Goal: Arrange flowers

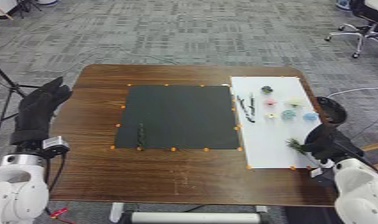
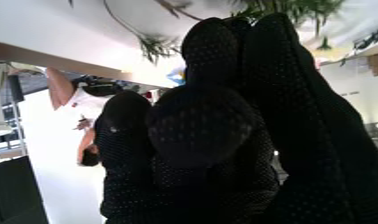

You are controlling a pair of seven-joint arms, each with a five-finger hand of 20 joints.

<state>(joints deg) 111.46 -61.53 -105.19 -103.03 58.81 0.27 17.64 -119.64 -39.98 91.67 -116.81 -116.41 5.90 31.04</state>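
Note:
In the head view my left hand [image 1: 41,112] is held off the table's left edge, fingers straight. My right hand [image 1: 328,144] is at the white sheet's right edge, beside a green sprig [image 1: 296,146]. The right wrist view has this hand [image 2: 203,125] with fingers curled shut, and green leaves [image 2: 301,9] at the fingertips. A thin green stem [image 1: 141,136] lies at the lower left of the dark mat [image 1: 177,112]. On the white sheet [image 1: 270,135] are dark twigs [image 1: 248,110], a pink flower [image 1: 271,101], a cream flower [image 1: 295,102] and blue flowers [image 1: 288,114].
Small orange markers line the mat and sheet. A dark flower [image 1: 266,89] sits near the sheet's far end, and a small pale flower [image 1: 271,115] nearer. A black round container [image 1: 331,111] stands at the table's right edge. Bare brown wood [image 1: 181,175] extends along the near side.

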